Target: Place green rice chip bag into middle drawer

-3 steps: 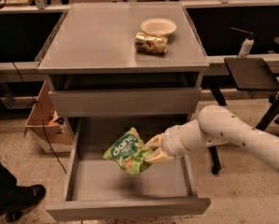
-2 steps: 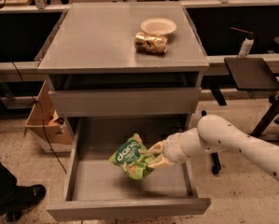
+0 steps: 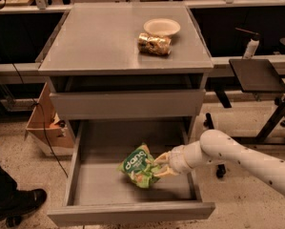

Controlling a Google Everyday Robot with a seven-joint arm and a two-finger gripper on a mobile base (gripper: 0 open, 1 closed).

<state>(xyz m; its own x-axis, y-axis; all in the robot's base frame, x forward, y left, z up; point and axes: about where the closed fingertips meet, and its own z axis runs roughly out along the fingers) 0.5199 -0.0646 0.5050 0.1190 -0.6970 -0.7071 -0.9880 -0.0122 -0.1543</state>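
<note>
A: The grey cabinet point(image 3: 104, 42) fills the middle of the frame. Its middle drawer point(image 3: 132, 213) is pulled out at the bottom, and the arm point(image 3: 237, 154) reaches in from the lower right.

B: And the green rice chip bag point(image 3: 138, 166)?

A: It is inside the drawer's outline, right of centre and tilted. Whether it touches the bottom cannot be told. The gripper point(image 3: 160, 165) is at its right edge, fingers pinched on the bag.

B: What could go wrong?

A: If the bag is let go while raised and tilted, it could tumble toward the right wall. The crinkly film might also cling to a finger and get dragged out.
</note>
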